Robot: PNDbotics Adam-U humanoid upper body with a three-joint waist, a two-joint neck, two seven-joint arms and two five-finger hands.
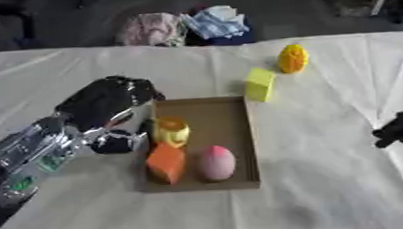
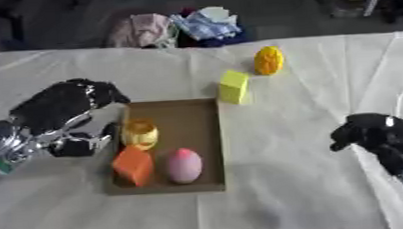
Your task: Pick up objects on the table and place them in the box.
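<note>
Box [image 1: 241, 134] holds three objects (two yellow ones [image 1: 259, 84] outside).

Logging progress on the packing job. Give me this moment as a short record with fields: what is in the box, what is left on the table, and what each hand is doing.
box: shallow cardboard box at table centre
in box: yellow cup-like object, orange block, pink egg shape
still on table: yellow block beside the box's far right corner; yellow-orange rounded object beyond it
left hand: left hand at the box's left wall beside the yellow cup-like object, fingers open; contact unclear
right hand: right hand at the right edge, away from all objects, holding nothing visible
</note>
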